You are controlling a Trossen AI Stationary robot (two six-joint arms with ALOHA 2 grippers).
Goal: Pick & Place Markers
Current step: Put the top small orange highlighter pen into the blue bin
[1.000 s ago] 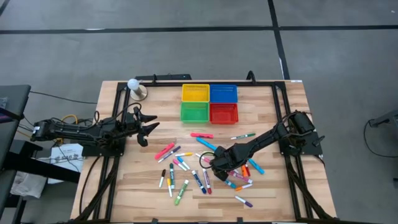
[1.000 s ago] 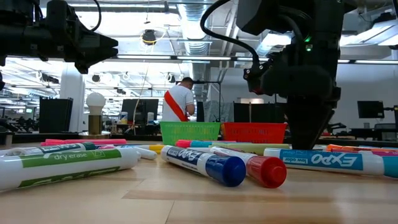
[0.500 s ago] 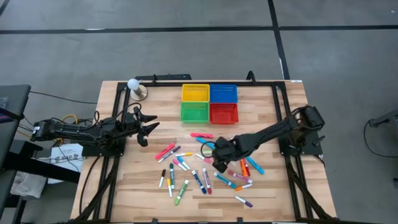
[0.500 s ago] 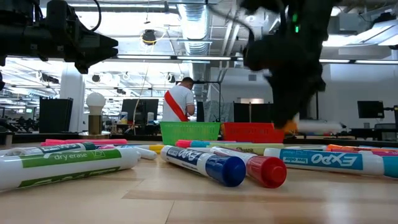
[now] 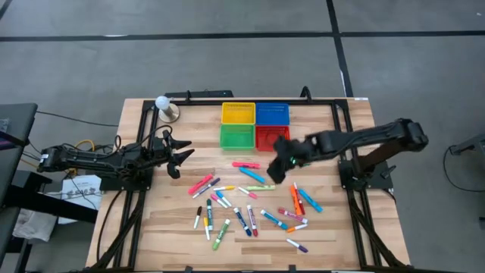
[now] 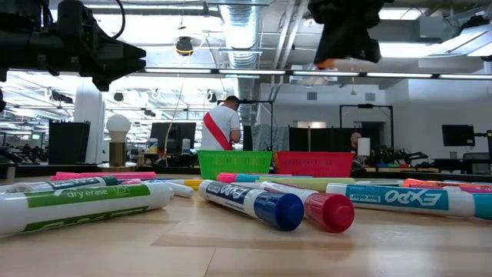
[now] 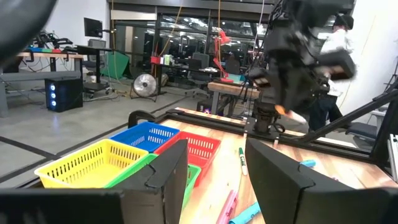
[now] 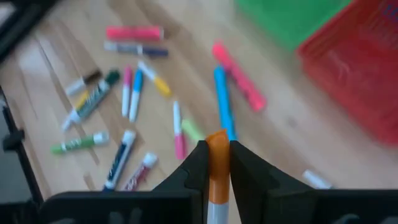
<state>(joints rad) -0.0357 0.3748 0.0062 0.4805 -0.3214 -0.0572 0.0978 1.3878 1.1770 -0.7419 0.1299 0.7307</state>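
Note:
Many markers lie scattered flat on the wooden table. My right gripper hangs high above them, next to the red basket, shut on an orange marker. In the low view the right gripper is near the top of the picture. My left gripper waits at the table's left side, open, with nothing between its fingers. My right gripper pinches the orange marker between its two fingers, at the orange cap end; the white barrel runs back from there. The fingers slant down from the table's right. The marker is lifted clear, high above the table.
Four mesh baskets stand together at the far middle: yellow, blue, green and red. A small white ball on a stand is at the far left. A person stands in the room beyond.
My right gripper has risen from the pile of markers and gone toward the far edge, up to the red basket, tipping less steeply down. The orange marker has come up with it, lifted clear of the table.

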